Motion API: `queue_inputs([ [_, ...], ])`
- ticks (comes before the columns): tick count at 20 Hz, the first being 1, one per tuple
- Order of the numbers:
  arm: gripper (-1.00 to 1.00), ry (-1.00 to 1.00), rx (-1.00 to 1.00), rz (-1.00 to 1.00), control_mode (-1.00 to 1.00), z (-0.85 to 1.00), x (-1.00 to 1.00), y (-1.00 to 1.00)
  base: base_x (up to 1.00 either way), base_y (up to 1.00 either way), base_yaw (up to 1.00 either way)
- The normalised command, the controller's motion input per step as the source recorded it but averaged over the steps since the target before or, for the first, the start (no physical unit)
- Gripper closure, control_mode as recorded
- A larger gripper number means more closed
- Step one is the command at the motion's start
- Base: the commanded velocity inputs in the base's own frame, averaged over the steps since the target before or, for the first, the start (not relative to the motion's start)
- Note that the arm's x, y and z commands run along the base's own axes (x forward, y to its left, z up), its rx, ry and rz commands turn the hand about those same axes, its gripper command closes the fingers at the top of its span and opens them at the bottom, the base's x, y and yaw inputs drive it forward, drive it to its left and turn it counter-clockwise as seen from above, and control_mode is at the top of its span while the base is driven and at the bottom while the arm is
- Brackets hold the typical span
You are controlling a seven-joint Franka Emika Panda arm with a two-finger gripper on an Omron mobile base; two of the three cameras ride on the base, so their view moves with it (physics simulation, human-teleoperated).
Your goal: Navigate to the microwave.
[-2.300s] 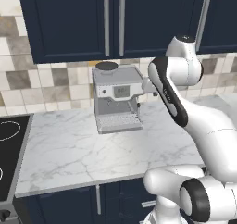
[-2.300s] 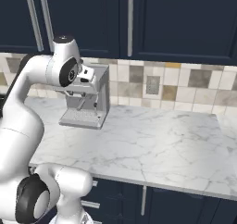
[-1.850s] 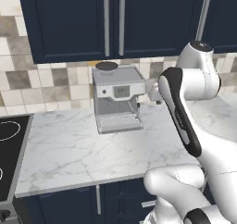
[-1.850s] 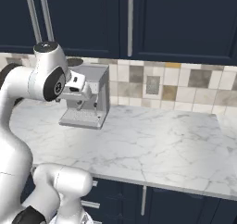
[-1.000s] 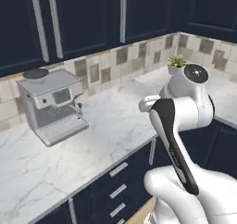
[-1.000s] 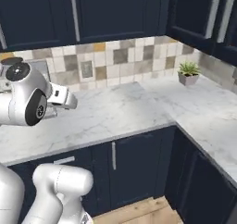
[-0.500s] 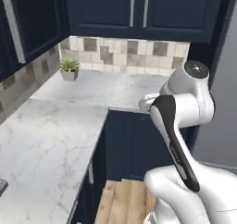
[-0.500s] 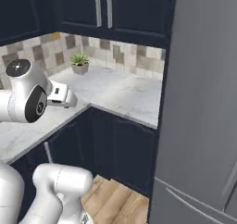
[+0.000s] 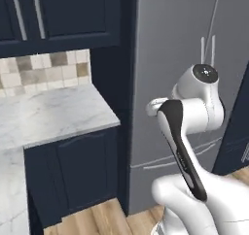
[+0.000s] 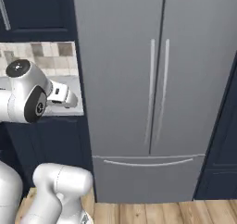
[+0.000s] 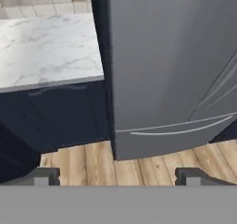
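Grey fridge (image 10: 152, 79) beside marble counter (image 9: 48, 112); wood floor (image 11: 139, 163) below.

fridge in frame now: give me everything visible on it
The fridge is tall, plain matte grey, like metal or painted steel. Two upper doors meet at a centre seam, each with a slim vertical handle; below is a drawer with a long curved handle. All are shut. It stands upright on the wood floor, set between dark navy cabinets, its left side next to the marble counter. Nothing touches its front.
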Motion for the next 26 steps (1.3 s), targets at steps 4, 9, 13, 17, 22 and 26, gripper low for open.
queue_inputs([
  [4, -1.00, 0.00, 0.00, 0.00, 1.00, 0.00, 0.00, 0.00, 0.00, -1.00, -0.48],
  [9, -1.00, 0.00, 0.00, 0.00, 1.00, 0.00, 0.00, 0.00, -0.01, -1.00, 0.08],
  [13, -1.00, 0.00, 0.00, 0.00, 1.00, 0.00, 0.00, 0.00, -0.21, -1.00, 0.47],
  [17, -1.00, 0.00, 0.00, 0.00, 1.00, 0.00, 0.00, 0.00, -0.43, -1.00, 0.31],
  [22, -1.00, 0.00, 0.00, 0.00, 1.00, 0.00, 0.00, 0.00, -0.06, -1.00, 0.06],
  [26, -1.00, 0.00, 0.00, 0.00, 1.00, 0.00, 0.00, 0.00, 0.99, -0.44, 0.04],
])
